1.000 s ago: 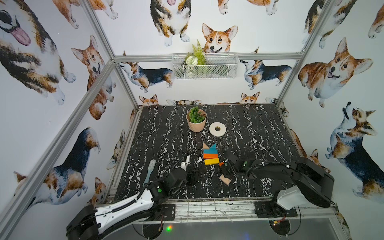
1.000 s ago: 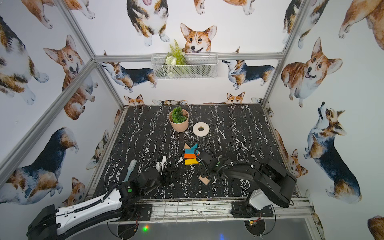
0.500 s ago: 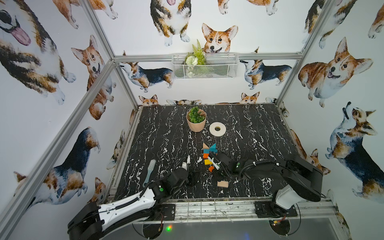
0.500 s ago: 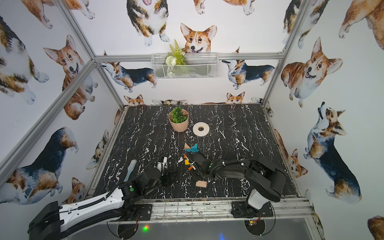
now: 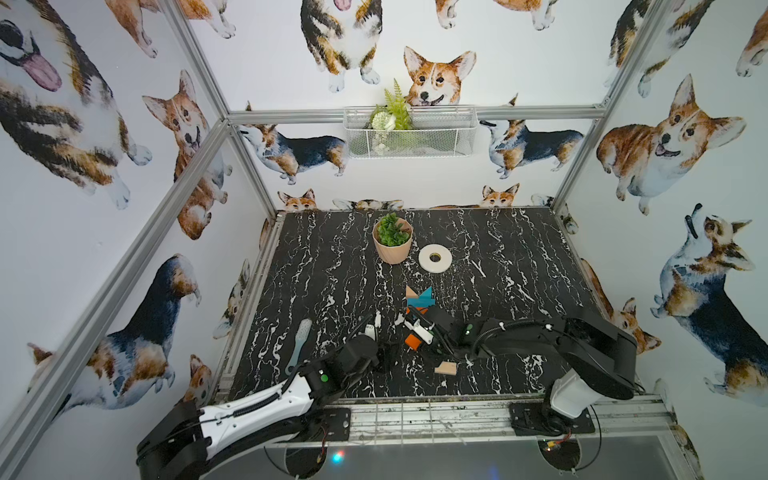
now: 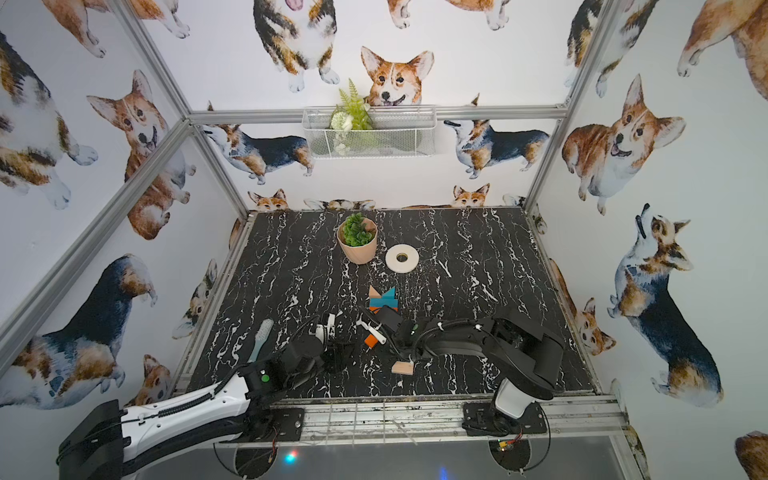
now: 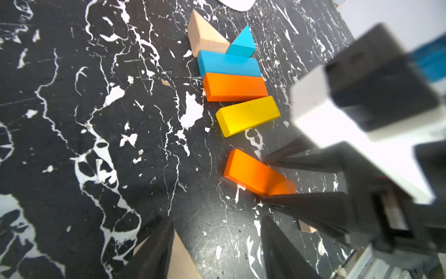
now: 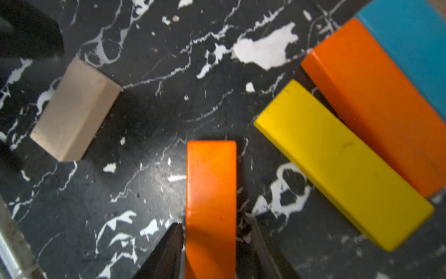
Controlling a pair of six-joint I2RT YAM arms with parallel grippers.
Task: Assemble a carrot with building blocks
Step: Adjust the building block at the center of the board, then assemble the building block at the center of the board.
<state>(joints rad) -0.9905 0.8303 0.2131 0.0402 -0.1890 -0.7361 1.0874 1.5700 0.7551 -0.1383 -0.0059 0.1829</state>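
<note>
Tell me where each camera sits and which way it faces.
Top views: high over the robot's table edge, looking down toward the back wall across the table; left arm and right arm show in both top views.
Left wrist: on the left arm, facing the carrot; shows the left end effector and the right end effector straddling the loose orange bar.
Right wrist: on the right arm, looking down at that bar between its own fingers.
Shared: both wrist views show the yellow bar.

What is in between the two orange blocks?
The yellow bar, between the orange bar by the blue bar and the loose orange bar; the left wrist view shows it best.
</note>
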